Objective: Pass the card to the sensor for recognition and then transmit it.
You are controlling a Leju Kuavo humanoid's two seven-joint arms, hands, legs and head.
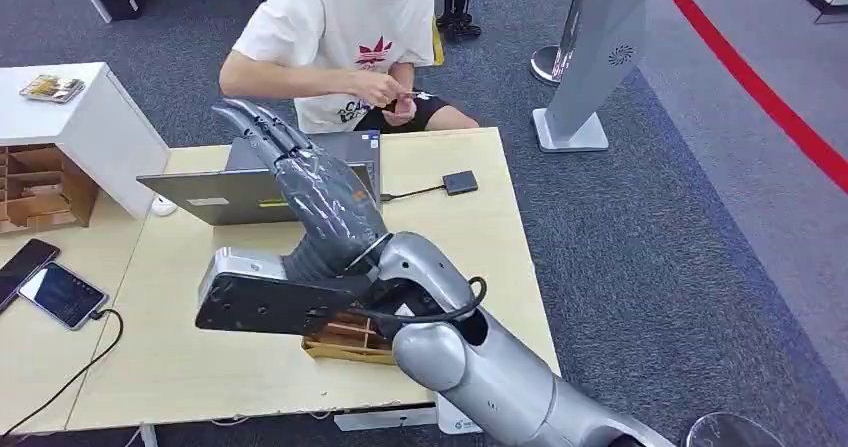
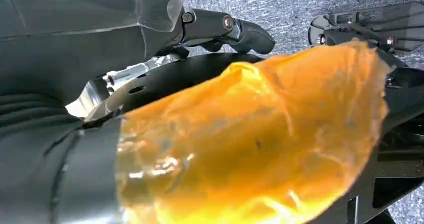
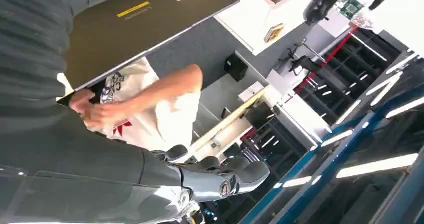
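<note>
My right hand (image 1: 305, 182) reaches across the table (image 1: 470, 257) toward the grey laptop (image 1: 215, 195), fingers stretched out straight and holding nothing. In the right wrist view its dark fingers (image 3: 225, 179) point past the person toward the shelves and ceiling lights. A person (image 1: 330, 27) sits behind the table and pinches a small pale card (image 1: 415, 95) in both hands. The black sensor (image 1: 460, 182) lies on its cable at the table's far right. My left hand (image 2: 125, 38) hangs over the carpet with nothing in it, its thumb wrapped in orange film (image 2: 260, 139).
A wooden card box (image 1: 335, 345) sits at the table's front edge, partly under my right arm. Two phones (image 1: 62, 294) lie at the left. A white cabinet (image 1: 80, 117) stands at the far left and a grey kiosk stand (image 1: 590, 57) at the far right.
</note>
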